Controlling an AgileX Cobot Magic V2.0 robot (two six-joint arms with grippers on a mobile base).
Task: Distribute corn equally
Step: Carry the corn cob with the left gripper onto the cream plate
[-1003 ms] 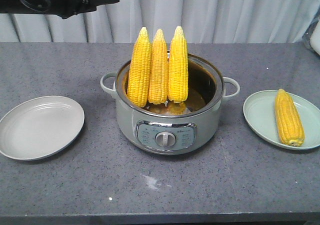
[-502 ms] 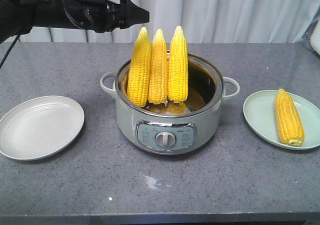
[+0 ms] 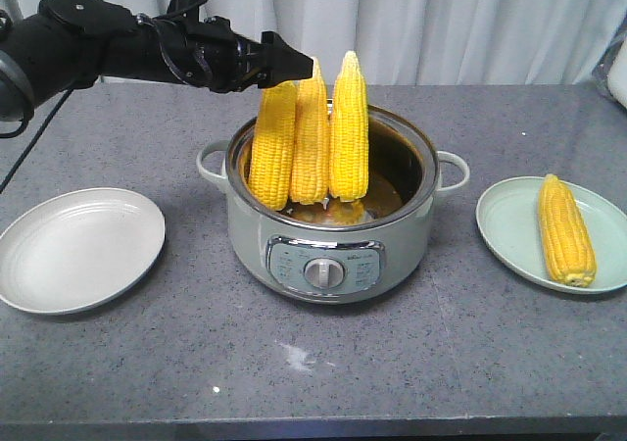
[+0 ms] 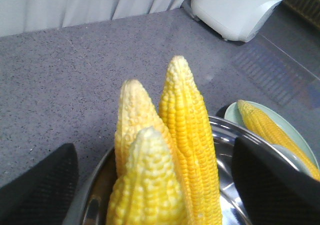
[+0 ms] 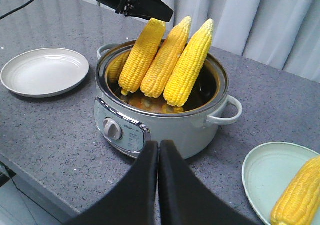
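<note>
Reaching across from the left edge of the front view, the left gripper (image 3: pixel 291 66) sits at the top of the leftmost cob (image 3: pixel 272 152) and covers its tip. Its wrist camera shows the two dark fingers (image 4: pixel 42 185) spread wide, one at each lower corner, with the pointed tips of the standing corn rising in the gap between them. Whether either finger touches a cob cannot be told, and nothing is clamped.

Three cobs of the corn stand side by side in the cooker pot (image 3: pixel 328 240), their tips well above its rim: the leftmost cob, the middle cob (image 3: pixel 311 137) and the right cob (image 3: pixel 350 127). The fourth cob (image 3: pixel 566 230) lies lengthwise on the pale green plate (image 3: pixel 509 227) to the right of the pot. A grey-white plate (image 3: pixel 83 250) sits on the grey countertop (image 3: pixel 323 372) to the pot's left.

The right gripper (image 5: pixel 158 185) fills the bottom of its own view in front of the pot, its fingers pressed together with only a thin seam between them, holding nothing.
</note>
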